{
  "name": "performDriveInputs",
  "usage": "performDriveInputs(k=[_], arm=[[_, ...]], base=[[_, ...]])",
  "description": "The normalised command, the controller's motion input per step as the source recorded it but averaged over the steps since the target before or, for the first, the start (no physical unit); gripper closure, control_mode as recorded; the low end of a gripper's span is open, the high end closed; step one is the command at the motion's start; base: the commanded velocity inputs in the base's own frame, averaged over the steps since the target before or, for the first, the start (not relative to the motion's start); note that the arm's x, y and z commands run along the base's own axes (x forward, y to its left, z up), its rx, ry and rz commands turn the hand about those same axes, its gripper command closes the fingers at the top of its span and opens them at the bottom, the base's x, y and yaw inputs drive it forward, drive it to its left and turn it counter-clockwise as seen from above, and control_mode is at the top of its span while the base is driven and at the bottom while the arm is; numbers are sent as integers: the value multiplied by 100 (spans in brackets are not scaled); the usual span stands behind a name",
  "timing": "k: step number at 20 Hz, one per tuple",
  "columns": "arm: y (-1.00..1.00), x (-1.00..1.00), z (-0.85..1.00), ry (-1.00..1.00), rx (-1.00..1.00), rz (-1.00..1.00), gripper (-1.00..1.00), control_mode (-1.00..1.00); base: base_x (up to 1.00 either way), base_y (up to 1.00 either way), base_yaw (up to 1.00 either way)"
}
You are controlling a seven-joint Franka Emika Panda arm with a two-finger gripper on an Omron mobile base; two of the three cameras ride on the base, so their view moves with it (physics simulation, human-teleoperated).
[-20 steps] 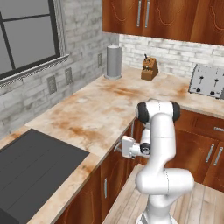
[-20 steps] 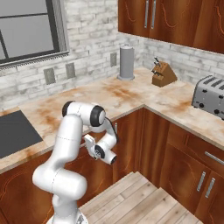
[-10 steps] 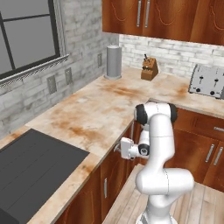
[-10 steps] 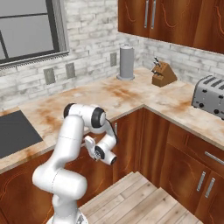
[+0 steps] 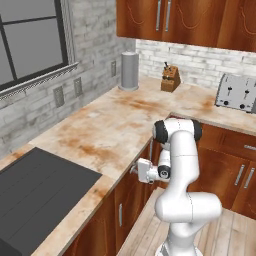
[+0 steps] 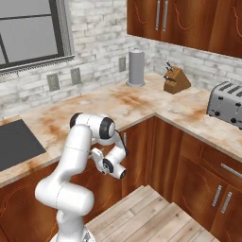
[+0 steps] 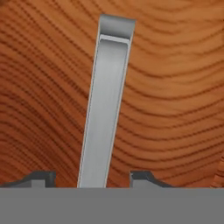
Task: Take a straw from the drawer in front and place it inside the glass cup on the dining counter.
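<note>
Gripper (image 7: 92, 179) jaws part-open astride drawer (image 7: 175, 87) handle (image 7: 105, 105); wood front just ahead.

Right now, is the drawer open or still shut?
Shut. In the hand view the drawer front fills the frame flush, with the gripper fingertips either side of its silver handle; nothing has been pulled out in the base views.

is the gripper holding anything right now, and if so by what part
Not firmly yet, as far as can be told. The gripper has its two finger tips either side of the drawer's silver handle, with gaps visible, so it straddles the bar rather than clamping it.
</note>
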Motion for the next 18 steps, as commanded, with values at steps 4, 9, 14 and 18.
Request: performDriveInputs(k=[4, 9, 14, 18], arm=[[40, 22, -8, 5, -9, -3, 100, -100], [19, 14, -5, 2, -7, -4, 100, -100], [2, 1, -9, 3, -7, -5, 100, -100], [-9, 0, -21, 7, -6, -6, 100, -100]], base=[[0, 0, 0], [0, 0, 0], [0, 0, 0], [0, 0, 0]])
